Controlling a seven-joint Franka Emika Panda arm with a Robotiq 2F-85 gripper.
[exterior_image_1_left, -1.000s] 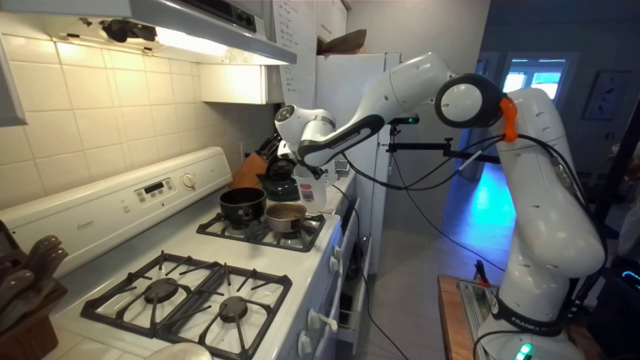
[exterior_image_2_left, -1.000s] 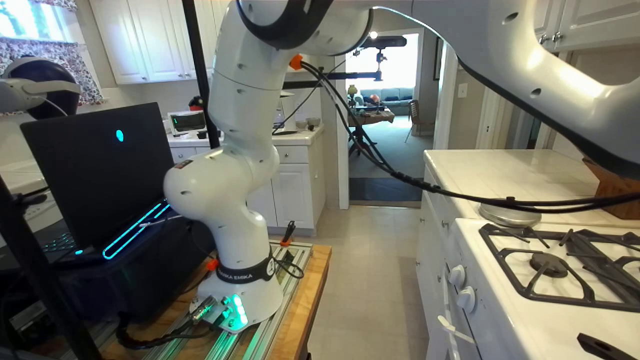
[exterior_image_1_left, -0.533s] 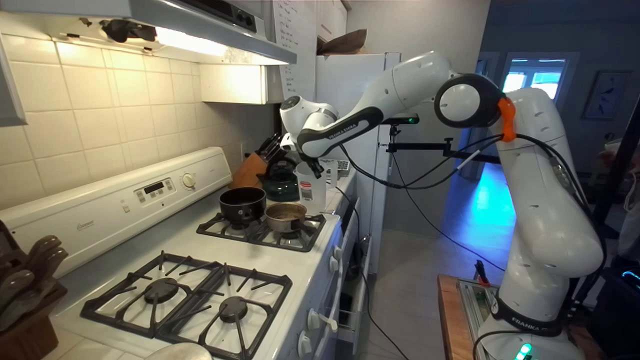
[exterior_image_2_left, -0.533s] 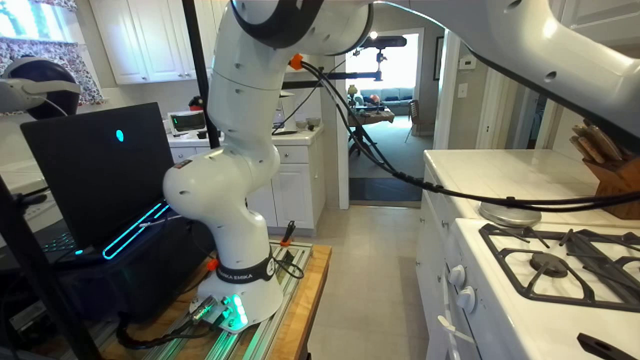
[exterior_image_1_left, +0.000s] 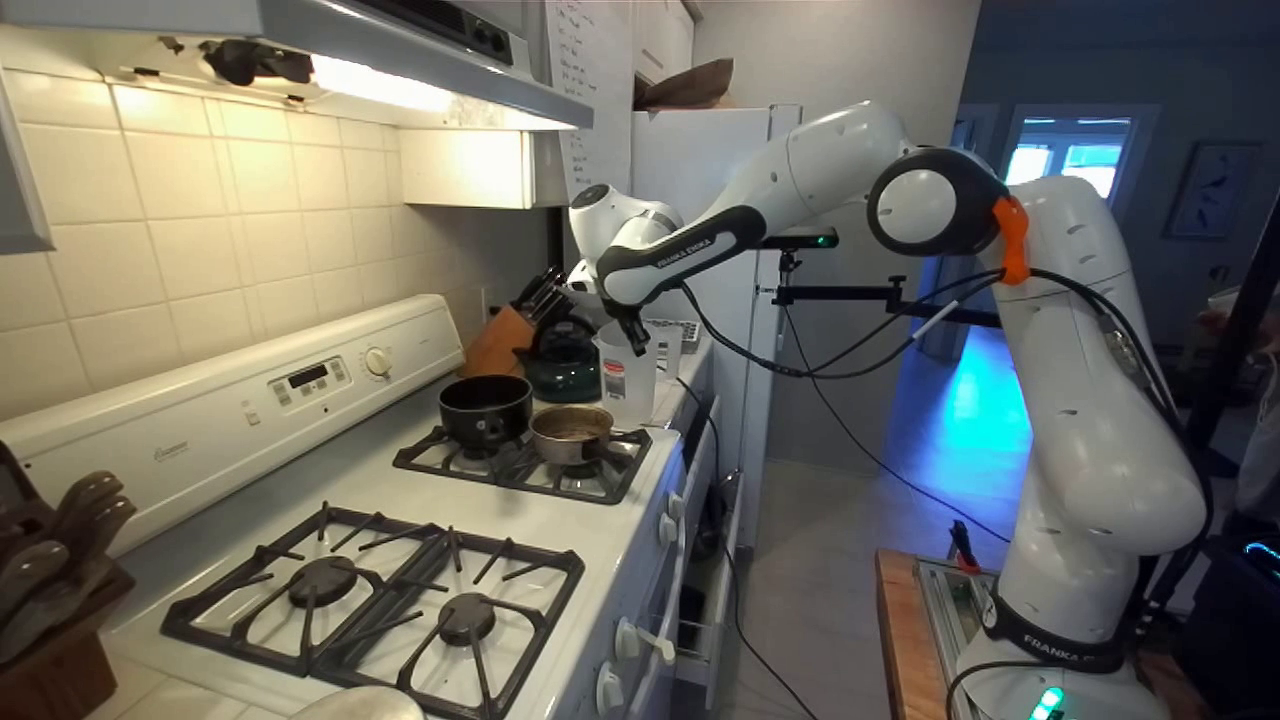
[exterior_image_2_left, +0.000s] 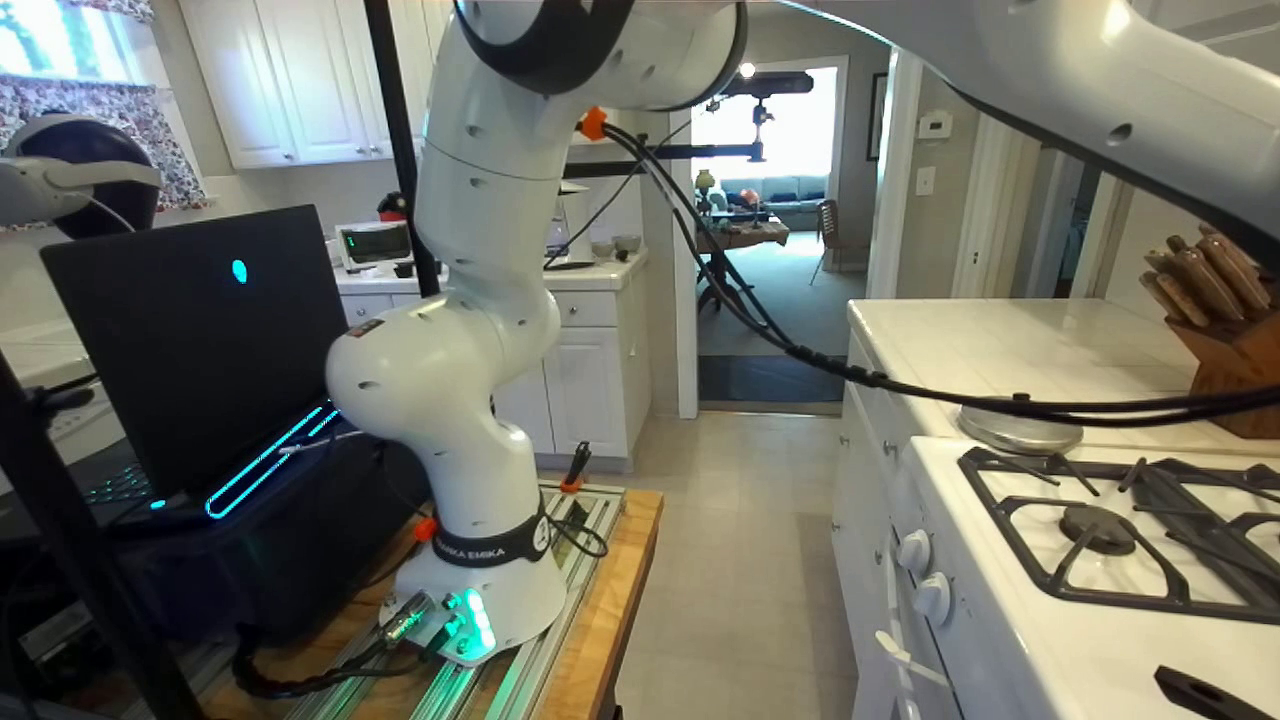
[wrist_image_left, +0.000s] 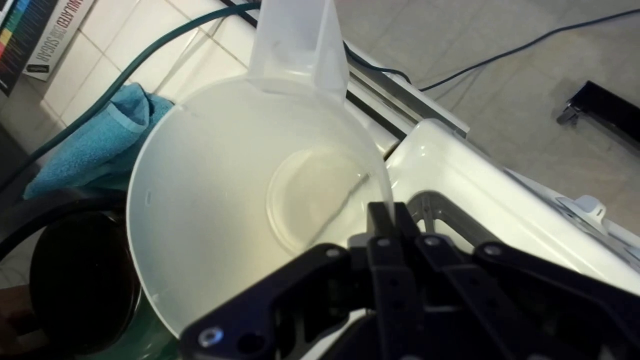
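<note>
A translucent white pitcher (exterior_image_1_left: 628, 385) with a red label stands at the far end of the stove in an exterior view. From above, the wrist view looks into the open mouth of this pitcher (wrist_image_left: 225, 165), and its handle (wrist_image_left: 300, 45) points to the top. My gripper (wrist_image_left: 393, 212) is shut on the pitcher's rim, one fingertip inside the wall and one outside. The same gripper (exterior_image_1_left: 637, 342) reaches down at the pitcher's top from the stove side. Whether the pitcher's base touches the counter, I cannot tell. One exterior view leaves the gripper out of frame.
Close by are a black pot (exterior_image_1_left: 486, 410), a small metal pan (exterior_image_1_left: 571, 436), a dark green kettle (exterior_image_1_left: 562, 370) and a knife block (exterior_image_1_left: 499, 342). A blue cloth (wrist_image_left: 100, 145) lies beside the pitcher. Cables (wrist_image_left: 125, 75) cross the counter. A drawer (exterior_image_1_left: 700, 620) stands pulled out under the counter beyond the stove.
My wrist has swung upward and a little right, standing more upright. The pitcher has shifted slightly right with the gripper, which stays shut.
</note>
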